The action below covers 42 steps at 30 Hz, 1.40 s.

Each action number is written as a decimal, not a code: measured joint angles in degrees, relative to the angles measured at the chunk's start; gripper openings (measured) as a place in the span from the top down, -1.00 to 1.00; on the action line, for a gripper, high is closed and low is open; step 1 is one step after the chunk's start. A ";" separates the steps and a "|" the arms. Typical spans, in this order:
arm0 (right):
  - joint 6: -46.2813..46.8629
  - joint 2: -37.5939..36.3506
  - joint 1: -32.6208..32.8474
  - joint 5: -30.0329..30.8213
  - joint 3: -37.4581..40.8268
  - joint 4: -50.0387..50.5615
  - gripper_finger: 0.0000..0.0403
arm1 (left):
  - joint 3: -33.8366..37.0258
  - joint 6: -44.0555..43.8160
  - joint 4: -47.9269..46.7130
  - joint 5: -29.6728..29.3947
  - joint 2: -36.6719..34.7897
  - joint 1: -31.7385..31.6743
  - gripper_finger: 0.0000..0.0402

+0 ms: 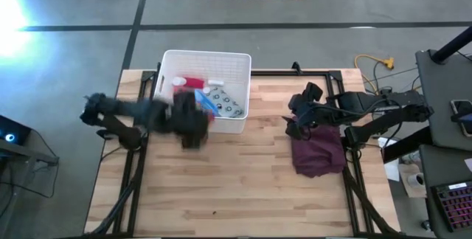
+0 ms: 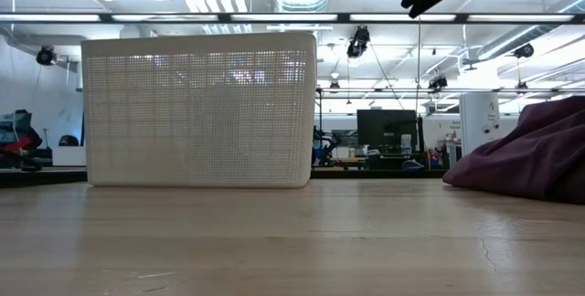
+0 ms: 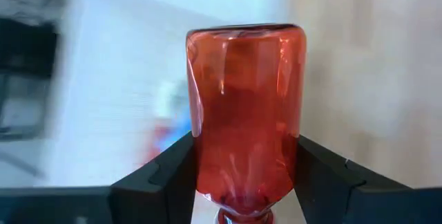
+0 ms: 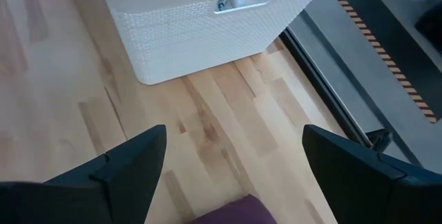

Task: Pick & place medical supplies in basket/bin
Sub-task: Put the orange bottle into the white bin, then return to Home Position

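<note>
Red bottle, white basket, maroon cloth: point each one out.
Red bottle [image 3: 245, 113], left wrist view: middle of its body, between the left pincer's fingers.
White basket [image 2: 199, 113], low view: perforated near wall.
Maroon cloth [image 1: 318, 154], high view: centre of the heap.

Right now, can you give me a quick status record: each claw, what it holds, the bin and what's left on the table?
left claw: shut on a translucent red bottle, at the near edge of the bin
right claw: open, empty, above the maroon cloth on the table's right side
bin: white perforated tub at the table's far left, upright
bin contents: a red item, a blue item and small white items
loose supplies on the table: none visible
</note>
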State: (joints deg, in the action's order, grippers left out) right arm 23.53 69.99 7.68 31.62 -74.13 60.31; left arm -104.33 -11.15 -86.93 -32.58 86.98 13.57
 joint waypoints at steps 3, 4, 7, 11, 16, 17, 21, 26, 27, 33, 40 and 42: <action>0.49 -0.16 0.85 -0.09 -0.04 -0.12 -0.63 | -5.47 9.58 1.43 0.62 -0.23 -14.29 0.10; 1.07 -0.17 1.25 -0.09 -0.12 -0.25 -0.63 | -6.31 12.20 1.92 2.24 -0.15 -19.55 0.10; 3.08 -0.17 2.35 -0.13 -0.13 -0.37 -0.63 | -6.43 16.60 5.70 10.89 0.04 -31.99 0.08; 5.38 -0.12 3.46 -0.09 -0.13 -0.36 -0.63 | -3.68 16.70 9.52 14.56 0.16 -40.44 0.00; 6.35 -0.10 3.72 -0.13 -0.11 -0.11 -0.63 | -1.36 18.00 10.71 13.57 0.24 -41.84 -0.25; 6.36 -0.10 3.72 -0.11 -0.07 -0.09 -0.63 | -1.25 18.22 10.62 13.40 0.24 -41.76 -0.30; 6.22 -0.08 3.70 -0.11 0.00 -0.08 -0.63 | -2.93 17.06 8.88 12.78 0.20 -40.77 -0.47; 6.53 -0.08 3.70 -0.87 0.09 1.10 -0.63 | -7.55 5.16 5.56 13.40 -2.99 -29.60 -0.48; 6.88 -0.08 3.67 -2.22 0.07 1.03 -0.63 | -8.46 3.30 5.62 13.55 -3.98 -26.16 -0.47; 20.24 -0.15 3.09 -4.74 -3.69 1.55 -0.63 | -14.15 -9.86 7.03 1.57 -8.48 -5.50 -0.45; 15.21 -1.86 3.46 -4.39 -6.29 -2.82 -0.64 | -8.72 -11.01 14.28 -5.69 -11.65 7.73 -0.45; 9.68 -3.63 3.37 -10.97 -4.90 -8.74 -0.64 | -3.77 -11.79 18.79 -3.51 -12.88 6.32 -0.45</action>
State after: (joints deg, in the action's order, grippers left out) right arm 33.21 66.36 11.05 20.65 -79.03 51.58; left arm -108.10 -22.94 -68.15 -36.08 74.11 19.89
